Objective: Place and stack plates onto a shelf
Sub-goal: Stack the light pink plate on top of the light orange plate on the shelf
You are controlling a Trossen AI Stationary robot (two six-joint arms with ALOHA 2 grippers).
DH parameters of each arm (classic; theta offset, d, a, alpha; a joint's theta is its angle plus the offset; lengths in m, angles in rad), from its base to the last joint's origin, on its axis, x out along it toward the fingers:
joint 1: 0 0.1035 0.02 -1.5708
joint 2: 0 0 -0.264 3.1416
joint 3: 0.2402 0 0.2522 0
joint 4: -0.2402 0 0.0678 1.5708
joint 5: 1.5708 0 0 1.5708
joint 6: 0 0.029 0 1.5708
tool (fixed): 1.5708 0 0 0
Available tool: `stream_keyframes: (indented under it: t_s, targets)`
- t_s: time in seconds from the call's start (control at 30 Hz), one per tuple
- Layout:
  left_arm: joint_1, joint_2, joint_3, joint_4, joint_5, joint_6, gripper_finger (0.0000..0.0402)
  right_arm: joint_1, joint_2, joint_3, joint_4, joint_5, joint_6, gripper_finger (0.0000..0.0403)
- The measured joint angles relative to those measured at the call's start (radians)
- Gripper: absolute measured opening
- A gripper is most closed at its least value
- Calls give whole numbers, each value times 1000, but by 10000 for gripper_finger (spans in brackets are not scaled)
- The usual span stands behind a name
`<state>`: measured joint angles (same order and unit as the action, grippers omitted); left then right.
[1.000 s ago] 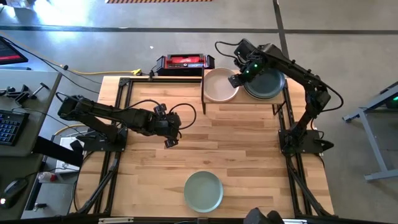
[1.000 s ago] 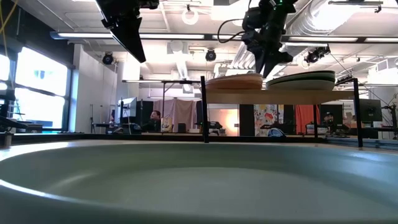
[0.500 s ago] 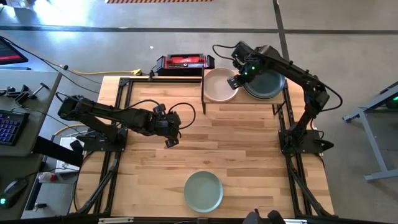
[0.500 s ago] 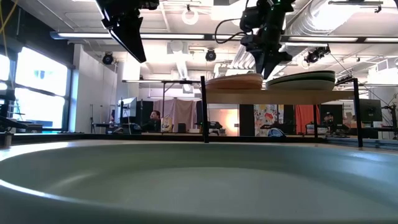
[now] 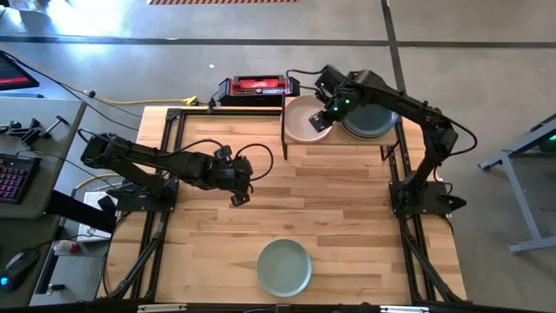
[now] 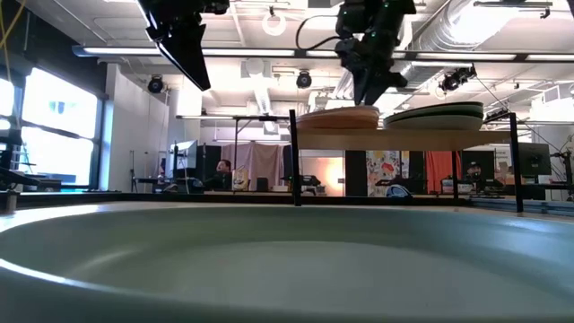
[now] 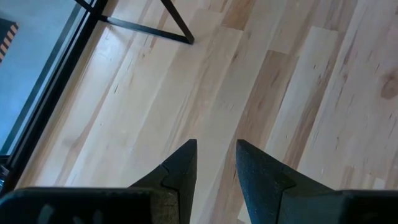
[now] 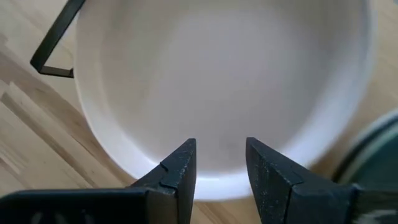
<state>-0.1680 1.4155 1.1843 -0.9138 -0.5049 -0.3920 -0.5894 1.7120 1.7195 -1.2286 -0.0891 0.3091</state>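
Observation:
The shelf (image 5: 340, 139) stands at the table's far edge and bears two stacks of plates. The left stack has a cream plate (image 5: 301, 122) on top, and the right one a grey-green plate (image 5: 373, 120). In the low view they show as the cream stack (image 6: 334, 117) and the green stack (image 6: 439, 115). A sage plate (image 5: 284, 266) lies flat near the table's near edge and fills the low view's foreground (image 6: 269, 269). My right gripper (image 5: 323, 117) is open just above the cream plate (image 8: 217, 74), touching nothing. My left gripper (image 5: 236, 189) waits open above the table's left middle.
A red and black box (image 5: 258, 86) sits beyond the far edge, next to the shelf. Black frame rails (image 5: 165, 156) run along the table's left and right sides. Bare wood (image 5: 321, 200) lies between the shelf and the sage plate. Thin shelf legs (image 6: 293, 157) stand at the shelf's corners.
My right gripper has moved toward the table's left, from the gap between the two stacks to above the cream plate, staying at about the same height. The plates and my left arm have kept still.

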Motion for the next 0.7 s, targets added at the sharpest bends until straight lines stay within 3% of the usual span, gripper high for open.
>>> stream_keyframes:
  t_s: [0.4,0.7]
  targets:
    - [0,0,0,0,1,-1,102,-27,77,0,18,1,0,116]
    - [0,0,0,0,1,0,102,-53,83,0,3,64,28,116]
